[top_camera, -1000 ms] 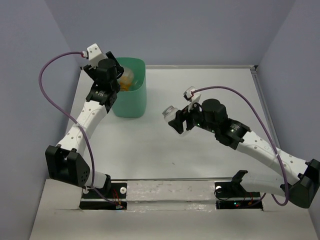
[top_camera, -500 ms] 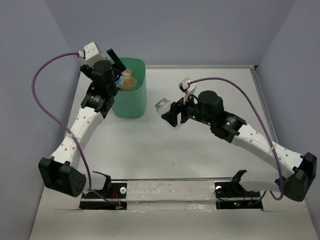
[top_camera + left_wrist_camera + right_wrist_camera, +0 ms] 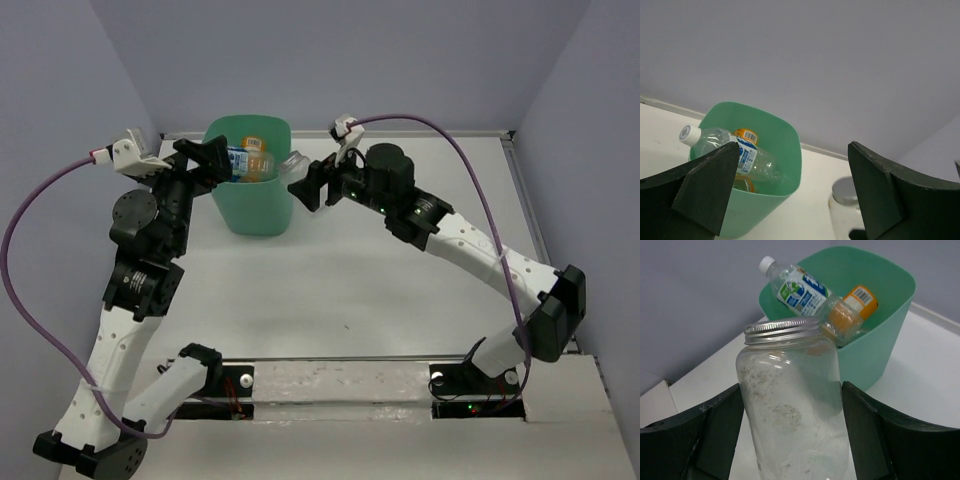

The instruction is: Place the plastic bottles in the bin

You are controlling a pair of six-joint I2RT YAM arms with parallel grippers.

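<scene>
right gripper [image 3: 308,186] — clamped on clear bottle [image 3: 293,163], carried from mid-table to just right of the bin [image 3: 255,208] rim; drop looks near | left gripper [image 3: 212,158] — spread, empty, withdrawn to bin's left | inside bin: blue-labelled bottle [image 3: 238,158], orange bottle [image 3: 256,162]

Glossy clear bottle [image 3: 790,410], ribbed silvery lid [image 3: 782,330]; smooth plastic bin [image 3: 875,350].

Readable text: none I can make out.
- Clear bottle [image 3: 800,292] in bin [image 3: 875,355]: blue-white label, print too small.
- Orange bottle [image 3: 847,315]: label markings blurred.
</scene>
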